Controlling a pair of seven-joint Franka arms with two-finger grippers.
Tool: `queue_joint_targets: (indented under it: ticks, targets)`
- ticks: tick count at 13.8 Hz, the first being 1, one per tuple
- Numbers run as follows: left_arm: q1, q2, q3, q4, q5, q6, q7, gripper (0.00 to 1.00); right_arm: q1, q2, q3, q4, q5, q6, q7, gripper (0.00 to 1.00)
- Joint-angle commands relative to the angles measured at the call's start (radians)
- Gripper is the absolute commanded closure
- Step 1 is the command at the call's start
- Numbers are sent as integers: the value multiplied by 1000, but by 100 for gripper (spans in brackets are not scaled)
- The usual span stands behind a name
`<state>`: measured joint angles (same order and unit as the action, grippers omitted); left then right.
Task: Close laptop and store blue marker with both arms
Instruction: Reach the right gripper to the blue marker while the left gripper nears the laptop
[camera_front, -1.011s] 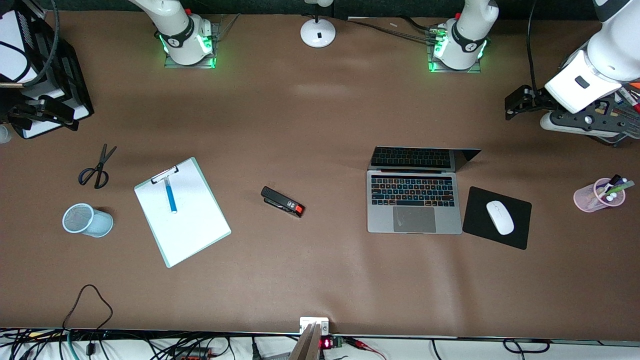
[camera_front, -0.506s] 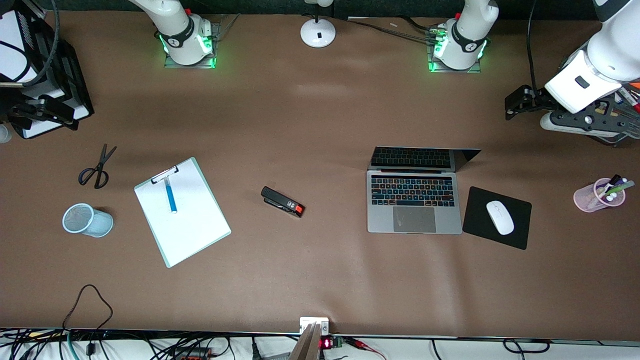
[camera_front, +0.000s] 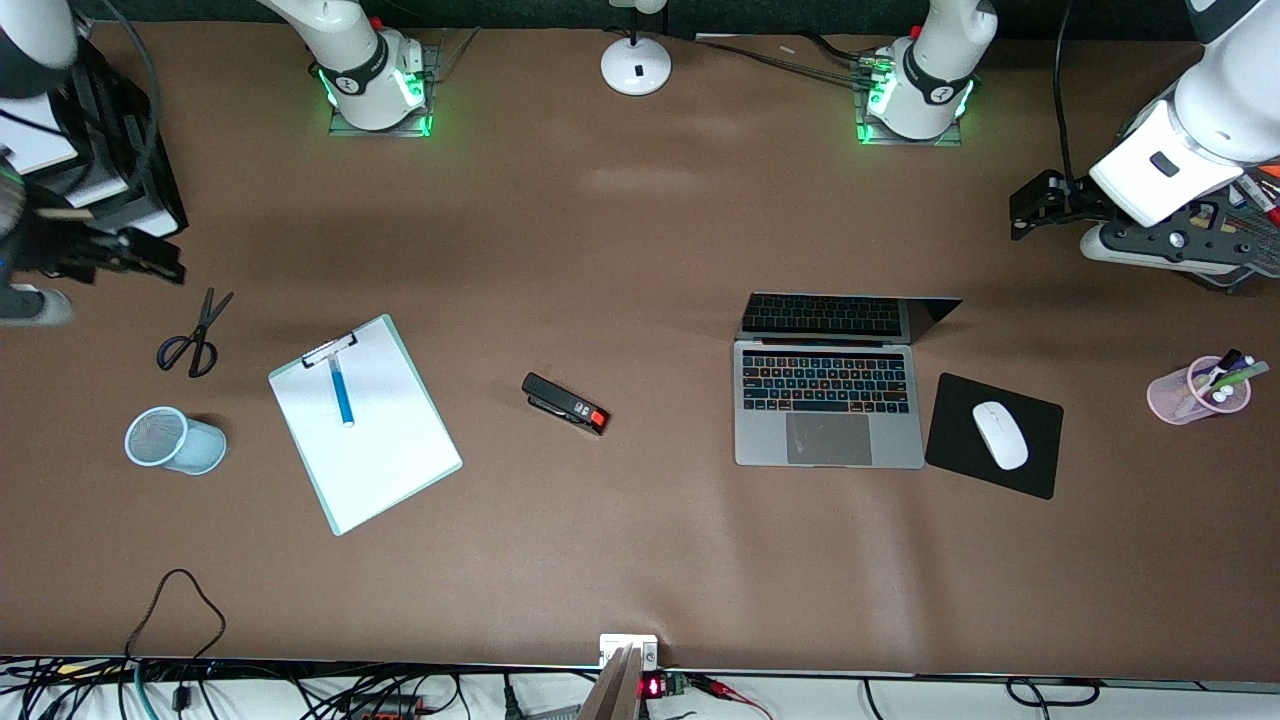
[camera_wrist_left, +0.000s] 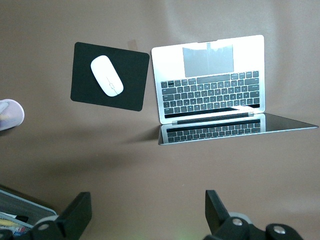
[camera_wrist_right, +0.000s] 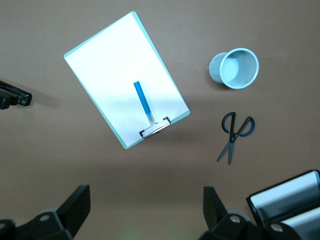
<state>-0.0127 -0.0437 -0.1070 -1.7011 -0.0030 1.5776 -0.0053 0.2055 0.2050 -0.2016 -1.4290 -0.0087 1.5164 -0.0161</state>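
The silver-grey laptop (camera_front: 828, 400) (camera_wrist_left: 210, 80) stands open toward the left arm's end of the table, keys lit, its lid (camera_front: 845, 316) raised. The blue marker (camera_front: 342, 392) (camera_wrist_right: 143, 102) lies on a white clipboard (camera_front: 380, 450) (camera_wrist_right: 115, 65) toward the right arm's end. My left gripper (camera_front: 1022, 210) (camera_wrist_left: 147, 217) hangs open and empty over bare table near the laptop's hinge edge. My right gripper (camera_front: 110, 258) (camera_wrist_right: 145, 210) is open and empty in the air at the table's end, over bare table beside the clipboard's clip end.
A black stapler (camera_front: 565, 403) lies mid-table. Scissors (camera_front: 195, 335) and an upright pale-blue mesh cup (camera_front: 175, 440) sit by the clipboard. A black mouse pad (camera_front: 960, 460) with a white mouse (camera_front: 1000, 435) lies beside the laptop. A pink pen cup (camera_front: 1198, 390) and a black organiser (camera_front: 120, 150) stand at the ends.
The right arm has shifted at its end of the table, and its hand now sits lower in the front view. The left arm and all the objects have stayed put.
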Motion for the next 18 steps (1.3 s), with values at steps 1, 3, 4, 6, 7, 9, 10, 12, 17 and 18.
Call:
queue_joint_targets:
  ticks: [1, 3, 4, 6, 7, 9, 10, 12, 17, 18]
  targets:
    - [-1, 15, 0, 34, -3, -25, 18, 0, 18, 40, 1, 5, 1, 39, 2, 0]
    - [-1, 15, 0, 34, -3, -24, 18, 0, 22, 95, 1, 5, 45, 105, -5, 0]
    - [-1, 16, 0, 34, -3, -24, 18, 0, 20, 121, 1, 4, 80, 138, -8, 0]
    - [-1, 16, 0, 34, -5, -25, 10, 0, 23, 174, 1, 5, 90, 195, -25, 0]
    - [-1, 16, 1, 34, -5, -25, 19, 0, 25, 194, 2, 4, 90, 218, -36, 0]
    - [-3, 50, 0, 32, -3, -42, 12, 0, 25, 240, 2, 2, 90, 226, -54, 0]
    - [-3, 54, 0, 32, -3, -86, 19, 0, 25, 258, 2, 1, 90, 226, -98, 0]
    - [-4, 61, 0, 34, -5, -96, 19, 18, 22, 295, 2, -2, 93, 238, -186, 0]
    - [-4, 71, 0, 32, -14, -114, 21, 100, 25, 349, 2, -82, 93, 388, -196, 0]
    - [-4, 71, 0, 32, -15, -114, 21, 100, 29, 349, 2, -115, 93, 428, -196, 0]
